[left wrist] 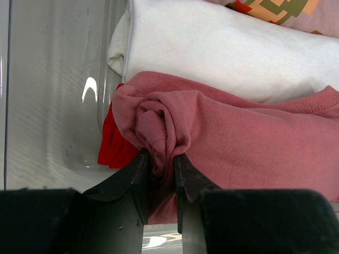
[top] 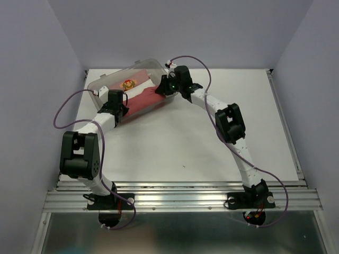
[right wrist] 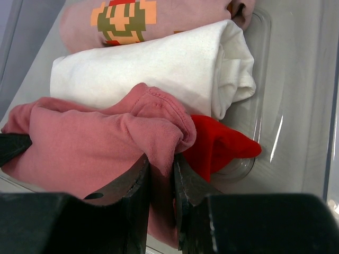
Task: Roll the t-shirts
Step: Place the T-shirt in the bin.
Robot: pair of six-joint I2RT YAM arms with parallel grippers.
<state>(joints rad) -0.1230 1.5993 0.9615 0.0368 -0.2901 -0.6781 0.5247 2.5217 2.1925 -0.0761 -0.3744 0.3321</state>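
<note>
A rolled brick-red t-shirt (left wrist: pixel 238 137) lies at the near side of the clear tub (top: pixel 143 62), and I hold it at both ends. My left gripper (left wrist: pixel 161 159) is shut on its twisted left end. My right gripper (right wrist: pixel 160 161) is shut on a fold at its right end (right wrist: pixel 90 143). Behind it in the tub lie a white roll (right wrist: pixel 159 63) and a pale pink roll with a yellow-red print (right wrist: pixel 159 18). A bright red bundle (right wrist: pixel 217 145) pokes out from under the brick-red shirt. In the top view both grippers, left (top: pixel 125 109) and right (top: pixel 161 87), reach into the tub.
The tub sits at the table's back left corner, its clear walls (right wrist: pixel 296 106) close around both grippers. White tabletop (top: pixel 201 143) stretches to the right and front. Purple cables loop off both arms.
</note>
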